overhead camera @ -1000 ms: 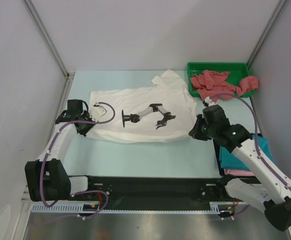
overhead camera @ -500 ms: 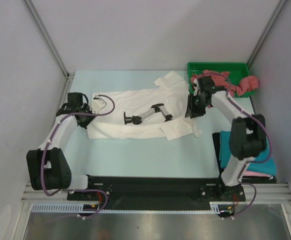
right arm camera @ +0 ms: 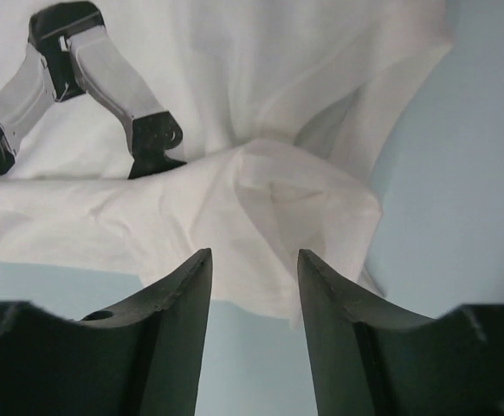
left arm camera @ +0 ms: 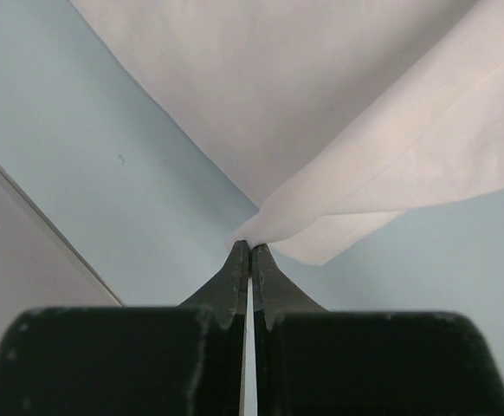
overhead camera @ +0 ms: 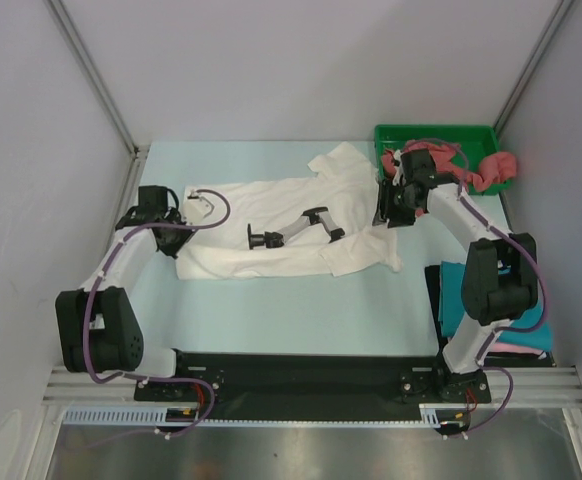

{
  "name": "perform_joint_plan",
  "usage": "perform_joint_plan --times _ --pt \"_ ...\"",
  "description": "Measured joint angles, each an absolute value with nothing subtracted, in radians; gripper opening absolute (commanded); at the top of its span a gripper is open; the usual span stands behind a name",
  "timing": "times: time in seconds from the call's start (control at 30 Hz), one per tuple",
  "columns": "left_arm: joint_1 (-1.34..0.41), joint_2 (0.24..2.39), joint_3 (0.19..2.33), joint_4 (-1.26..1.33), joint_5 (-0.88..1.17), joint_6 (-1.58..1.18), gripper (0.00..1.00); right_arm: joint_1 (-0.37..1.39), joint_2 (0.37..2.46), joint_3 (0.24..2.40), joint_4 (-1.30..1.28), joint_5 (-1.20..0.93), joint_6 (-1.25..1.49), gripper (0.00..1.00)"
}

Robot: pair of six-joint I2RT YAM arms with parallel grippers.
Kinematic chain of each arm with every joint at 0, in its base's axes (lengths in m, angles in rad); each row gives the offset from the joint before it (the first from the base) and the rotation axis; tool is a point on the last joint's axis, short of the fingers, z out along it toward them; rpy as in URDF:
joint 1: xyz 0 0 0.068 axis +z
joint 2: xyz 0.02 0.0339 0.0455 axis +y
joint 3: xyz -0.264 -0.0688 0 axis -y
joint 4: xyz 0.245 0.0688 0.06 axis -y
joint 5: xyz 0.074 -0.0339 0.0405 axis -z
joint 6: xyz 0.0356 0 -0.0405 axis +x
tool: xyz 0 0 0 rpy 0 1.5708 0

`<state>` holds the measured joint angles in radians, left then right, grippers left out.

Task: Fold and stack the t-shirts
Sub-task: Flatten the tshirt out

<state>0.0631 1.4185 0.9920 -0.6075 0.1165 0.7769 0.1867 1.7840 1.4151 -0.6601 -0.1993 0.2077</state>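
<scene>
Left pincer (left arm camera: 250, 251) pinches an edge of the white shirt (overhead camera: 271, 200); right pincer (right arm camera: 254, 254) hangs spread over its rumpled other end.

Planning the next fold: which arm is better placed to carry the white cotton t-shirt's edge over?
Probably left: the left gripper is shut on the white cotton t-shirt edge, while the right gripper hangs open above the cloth, holding nothing.

Overhead, close wrist views, shared white shirt (overhead camera: 231, 205)
</scene>
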Motion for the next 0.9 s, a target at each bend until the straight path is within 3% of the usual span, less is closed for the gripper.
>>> perform_joint_plan --times 0.13,0.3,0.43,0.47,0.57,0.73,0.9 --pt "0.063 1.413 0.978 -0.608 0.117 0.776 0.01 0.187 1.744 1.337 -0.645 -0.199 0.207 0.53" --pt "0.063 1.406 0.978 -0.608 0.117 0.777 0.01 0.195 1.771 1.292 -0.645 -0.199 0.205 0.48" --pt "0.063 1.394 0.977 -0.609 0.117 0.777 0.01 0.199 1.784 1.292 -0.645 -0.199 0.204 0.25" --pt "0.063 1.391 0.977 -0.610 0.117 0.777 0.01 0.200 1.784 1.292 -0.645 -0.198 0.205 0.14" --pt "0.063 1.381 0.977 -0.617 0.117 0.778 0.00 0.204 1.782 1.284 -0.642 -0.197 0.208 0.00" --pt "0.064 1.369 0.976 -0.645 0.113 0.791 0.00 0.208 1.708 1.171 -0.670 -0.187 0.221 0.00" --pt "0.091 1.318 0.962 -0.720 0.099 0.860 0.00 0.209 1.459 0.998 -0.805 -0.190 0.269 0.00"
